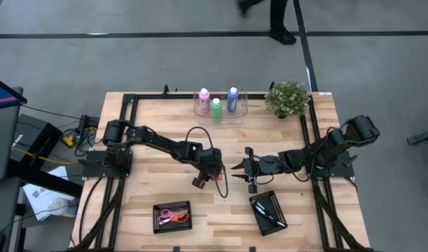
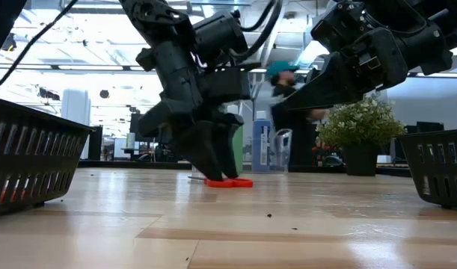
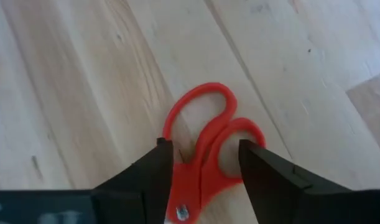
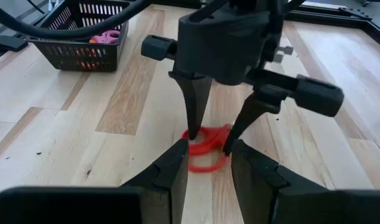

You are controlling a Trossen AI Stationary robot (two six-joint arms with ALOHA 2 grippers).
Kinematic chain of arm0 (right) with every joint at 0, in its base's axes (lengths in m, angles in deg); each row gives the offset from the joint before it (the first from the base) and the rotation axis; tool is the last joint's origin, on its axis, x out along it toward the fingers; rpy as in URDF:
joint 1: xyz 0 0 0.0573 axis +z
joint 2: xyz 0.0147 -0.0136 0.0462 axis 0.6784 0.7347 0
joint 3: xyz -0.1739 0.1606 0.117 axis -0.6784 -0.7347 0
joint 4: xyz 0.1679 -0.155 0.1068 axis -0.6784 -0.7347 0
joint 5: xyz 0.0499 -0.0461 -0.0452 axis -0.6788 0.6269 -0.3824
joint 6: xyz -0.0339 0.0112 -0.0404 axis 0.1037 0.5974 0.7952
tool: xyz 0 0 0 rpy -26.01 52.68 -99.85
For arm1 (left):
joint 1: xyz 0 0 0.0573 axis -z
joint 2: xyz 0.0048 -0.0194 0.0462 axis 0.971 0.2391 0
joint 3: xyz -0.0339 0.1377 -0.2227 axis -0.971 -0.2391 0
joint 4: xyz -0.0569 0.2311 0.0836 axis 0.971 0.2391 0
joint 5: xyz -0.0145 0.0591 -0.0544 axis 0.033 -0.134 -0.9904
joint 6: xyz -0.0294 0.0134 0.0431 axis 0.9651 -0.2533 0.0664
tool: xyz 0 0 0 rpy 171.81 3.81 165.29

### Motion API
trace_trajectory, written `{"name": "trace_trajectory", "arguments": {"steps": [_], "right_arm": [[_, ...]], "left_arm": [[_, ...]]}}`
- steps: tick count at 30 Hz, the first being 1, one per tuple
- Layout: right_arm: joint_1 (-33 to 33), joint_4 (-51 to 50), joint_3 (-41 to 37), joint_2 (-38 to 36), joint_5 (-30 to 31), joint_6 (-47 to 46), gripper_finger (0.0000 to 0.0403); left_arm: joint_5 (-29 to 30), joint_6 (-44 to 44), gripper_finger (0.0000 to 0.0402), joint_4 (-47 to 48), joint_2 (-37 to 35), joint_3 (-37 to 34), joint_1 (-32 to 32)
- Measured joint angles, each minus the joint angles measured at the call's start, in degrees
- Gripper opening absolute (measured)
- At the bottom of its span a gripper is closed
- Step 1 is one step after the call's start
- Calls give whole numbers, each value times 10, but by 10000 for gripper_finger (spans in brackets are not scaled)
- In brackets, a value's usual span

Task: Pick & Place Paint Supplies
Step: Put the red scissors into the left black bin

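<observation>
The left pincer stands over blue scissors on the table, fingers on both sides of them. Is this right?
Not quite: the scissors are red, not blue, as the left wrist view shows. The left pincer does stand over them on the table, one finger on each side.

Paint bottles with white caps: three, pink, green and blue, at 12 o'clock on the table
Clear plastic tray holding them: one
Black mesh baskets: two, at 7 o'clock and 5 o'clock
Red-handled scissors: one, table centre
Green potted plant: one, 1 o'clock
Dark robot arms: two
</observation>
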Motion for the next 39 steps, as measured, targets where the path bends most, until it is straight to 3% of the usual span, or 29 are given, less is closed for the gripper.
{"name": "trace_trajectory", "arguments": {"steps": [9,13,18,24,39], "right_arm": [[0,0,0,0,0,0,108],[0,0,0,0,0,0,108],[0,0,0,0,0,0,108],[0,-1,0,0,0,0,108],[0,-3,0,0,0,-1,108]], "left_arm": [[-8,5,161,-4,43,5,-11],[-14,33,115,-3,43,3,-10],[-9,41,23,-5,41,3,-5],[17,51,1,-23,38,1,11],[127,69,2,-10,-18,-3,68]]}}
